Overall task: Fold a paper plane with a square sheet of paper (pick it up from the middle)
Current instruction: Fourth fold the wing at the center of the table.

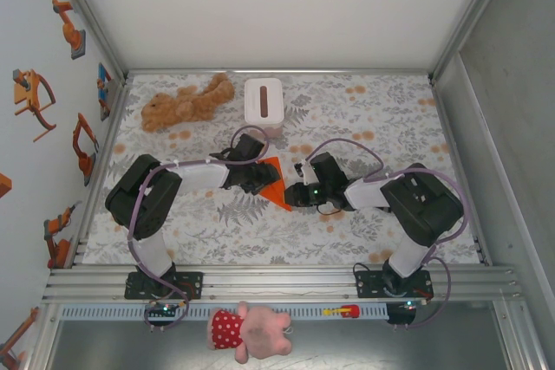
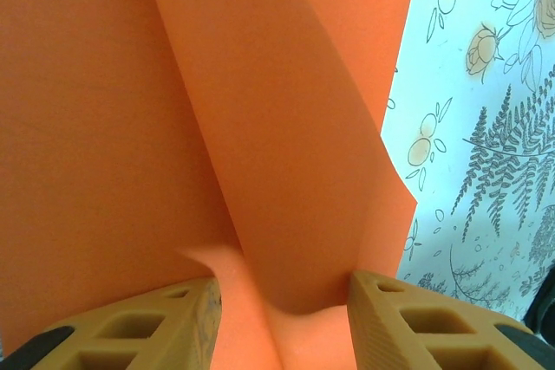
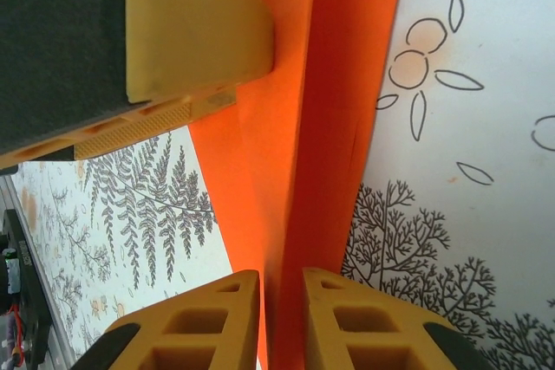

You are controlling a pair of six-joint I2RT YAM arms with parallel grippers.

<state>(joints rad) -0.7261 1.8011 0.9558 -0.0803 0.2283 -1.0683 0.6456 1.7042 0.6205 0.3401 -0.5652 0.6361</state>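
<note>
The square sheet of paper (image 1: 276,190), bright orange and partly folded into a pointed wedge, lies mid-table between both grippers. My left gripper (image 1: 260,178) sits over its upper left part. In the left wrist view its jaws (image 2: 282,288) stand apart, with a raised flap of the paper (image 2: 277,127) bulging between the two fingers. From the right, my right gripper (image 1: 293,195) meets the pointed lower end. Its fingers (image 3: 281,279) stand close together on an upright fold of the paper (image 3: 295,127). The left gripper's finger (image 3: 191,32) rests on the sheet just beyond.
A white tissue box (image 1: 263,101) stands at the back centre, with a brown teddy bear (image 1: 186,103) to its left. A pink plush toy (image 1: 247,331) and a red screwdriver (image 1: 342,311) lie on the metal rail in front of the arm bases.
</note>
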